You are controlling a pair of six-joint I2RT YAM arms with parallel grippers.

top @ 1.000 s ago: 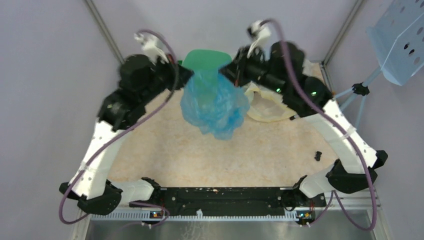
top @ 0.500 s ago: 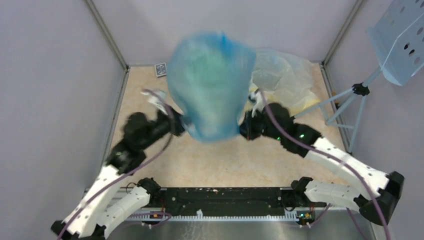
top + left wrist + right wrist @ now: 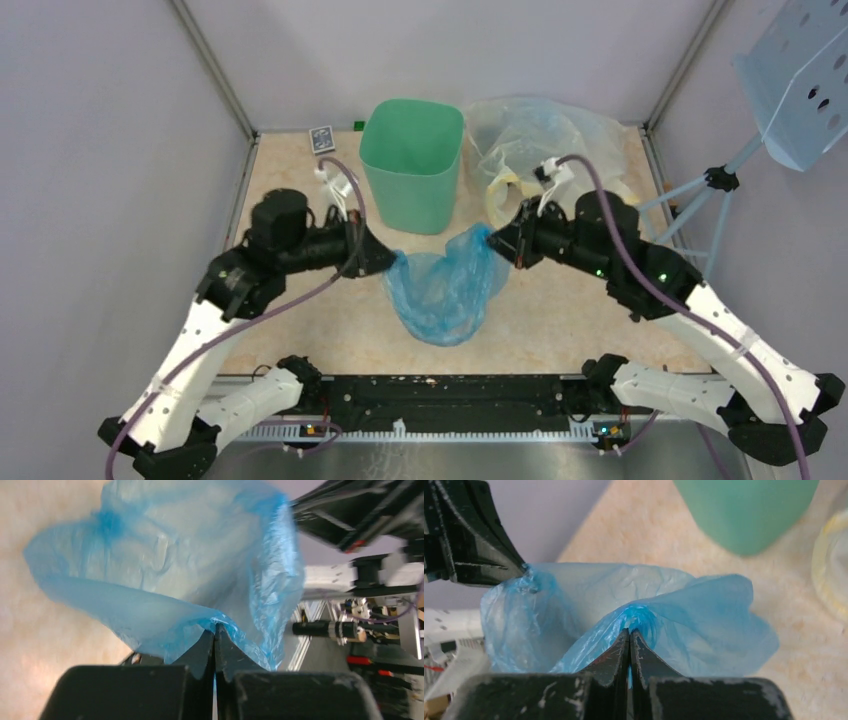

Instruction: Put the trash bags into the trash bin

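Observation:
A thin, crinkly blue trash bag (image 3: pixel 445 290) hangs between my two grippers, in front of the mint-green trash bin (image 3: pixel 412 160), which stands upright at the back middle of the table. My left gripper (image 3: pixel 388 262) is shut on the bag's left edge (image 3: pixel 200 622). My right gripper (image 3: pixel 490 238) is shut on its right edge (image 3: pixel 639 617). The bag sags open between them, its bottom near the tabletop. The bin's side shows in the right wrist view (image 3: pixel 749 510). The left gripper's fingers (image 3: pixel 484 555) show there too.
A larger clear yellowish plastic bag (image 3: pixel 545 140) lies right of the bin. A pale-blue perforated metal panel (image 3: pixel 805 80) on a stand sits at far right. A small dark card (image 3: pixel 321 138) lies at the back left. Grey walls close in the table.
Both arms have swung the bag from over the bin, up high toward the camera, then down to hang low in front of the bin. The bin now shows uncovered.

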